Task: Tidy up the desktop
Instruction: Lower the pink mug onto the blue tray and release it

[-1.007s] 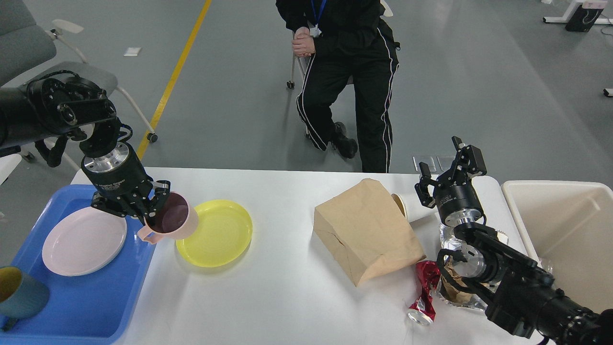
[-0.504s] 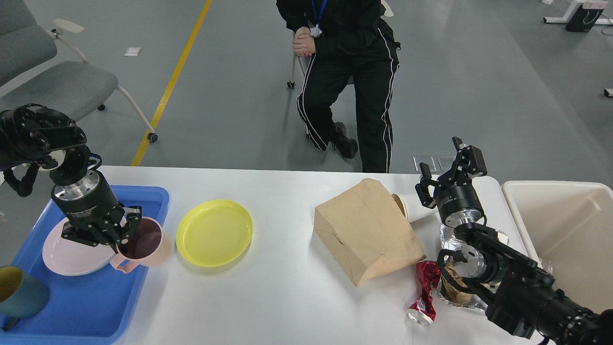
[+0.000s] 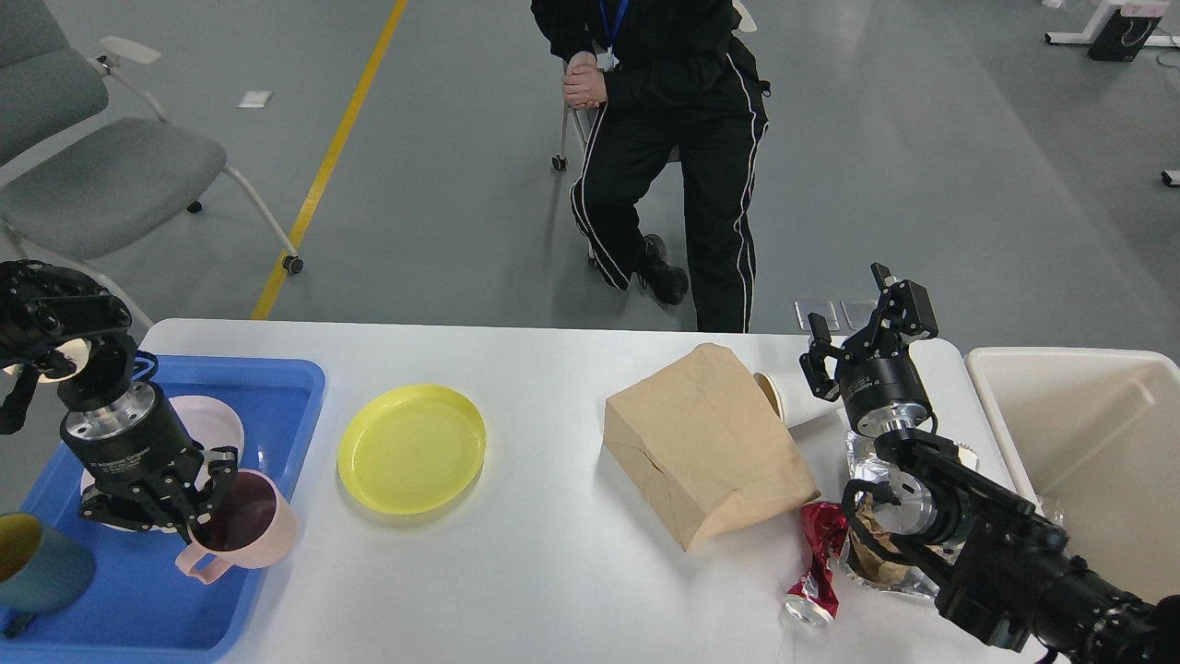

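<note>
Left arm comes in from the left edge, wrist bent down, left gripper pointing down over the blue tray. Its fingers are clamped on the rim of the pink mug — one finger inside the cup, one outside. Mug sits at the tray's right edge, handle toward the near side; cannot tell whether its base touches the tray. Just behind the gripper, partly hidden by the wrist, is the pale pink plate. To the gripper's left, at the view's edge, a teal cup stands in the tray. To its right, off the tray, the yellow plate lies on the desktop.

Right arm comes in from the lower right corner, forearm running up and left, wrist turned so the right gripper points up and away — jaws parted, nothing between them. Just left of that gripper: a white paper cup on its side, touching the brown paper bag. Below the wrist, crumpled foil wrappers and a crushed red can. Right of the arm, the cream bin.

The desktop spans the whole lower view, under both arms.
</note>
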Controlling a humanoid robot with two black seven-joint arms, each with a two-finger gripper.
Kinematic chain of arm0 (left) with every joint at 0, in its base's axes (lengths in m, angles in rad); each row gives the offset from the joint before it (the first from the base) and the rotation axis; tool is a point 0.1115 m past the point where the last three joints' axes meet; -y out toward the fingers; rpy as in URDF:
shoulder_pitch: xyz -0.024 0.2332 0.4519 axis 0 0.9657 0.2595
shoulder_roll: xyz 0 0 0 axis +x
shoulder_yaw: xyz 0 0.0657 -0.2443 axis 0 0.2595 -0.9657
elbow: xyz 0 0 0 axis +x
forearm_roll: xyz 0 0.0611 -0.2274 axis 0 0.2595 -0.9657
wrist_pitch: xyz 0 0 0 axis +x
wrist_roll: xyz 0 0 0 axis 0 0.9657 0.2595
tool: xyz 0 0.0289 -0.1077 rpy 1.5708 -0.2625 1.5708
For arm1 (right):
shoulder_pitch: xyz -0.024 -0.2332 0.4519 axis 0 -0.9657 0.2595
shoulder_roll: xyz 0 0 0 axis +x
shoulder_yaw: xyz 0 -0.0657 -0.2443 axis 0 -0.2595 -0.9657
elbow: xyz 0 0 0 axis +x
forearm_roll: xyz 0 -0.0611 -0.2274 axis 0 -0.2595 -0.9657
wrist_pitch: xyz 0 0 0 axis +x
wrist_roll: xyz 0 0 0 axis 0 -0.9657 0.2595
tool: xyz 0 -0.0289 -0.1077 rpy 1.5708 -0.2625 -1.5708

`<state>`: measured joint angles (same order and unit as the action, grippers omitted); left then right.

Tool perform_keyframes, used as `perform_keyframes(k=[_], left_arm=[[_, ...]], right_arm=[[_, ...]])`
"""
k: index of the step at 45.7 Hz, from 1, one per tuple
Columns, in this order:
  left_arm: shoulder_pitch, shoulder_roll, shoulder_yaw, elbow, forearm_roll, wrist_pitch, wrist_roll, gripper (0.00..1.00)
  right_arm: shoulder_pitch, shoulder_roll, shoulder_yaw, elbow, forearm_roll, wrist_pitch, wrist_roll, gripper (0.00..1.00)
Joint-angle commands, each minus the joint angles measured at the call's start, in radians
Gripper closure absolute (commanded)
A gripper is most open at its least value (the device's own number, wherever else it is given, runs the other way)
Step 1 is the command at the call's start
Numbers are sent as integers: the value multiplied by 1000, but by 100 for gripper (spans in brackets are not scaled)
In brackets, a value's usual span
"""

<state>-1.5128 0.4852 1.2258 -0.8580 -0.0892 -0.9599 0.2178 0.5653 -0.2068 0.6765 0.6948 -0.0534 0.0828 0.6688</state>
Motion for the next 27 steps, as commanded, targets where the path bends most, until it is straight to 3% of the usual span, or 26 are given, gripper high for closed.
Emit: perform_keyframes(k=[1,13,20,27], left_arm=[[3,70,3,-4,3,0,2,100],[9,191,-2,-3,3,0,80,100],[101,191,-17,33,3,0,83,100],[112,184,-19,37,0,0,81,100]], right_arm=[[1,0,0,0,0,0,2,0],[1,0,0,0,0,0,0,0],[1,1,0,0,0,0,0,0],[1,0,0,0,0,0,0,0]])
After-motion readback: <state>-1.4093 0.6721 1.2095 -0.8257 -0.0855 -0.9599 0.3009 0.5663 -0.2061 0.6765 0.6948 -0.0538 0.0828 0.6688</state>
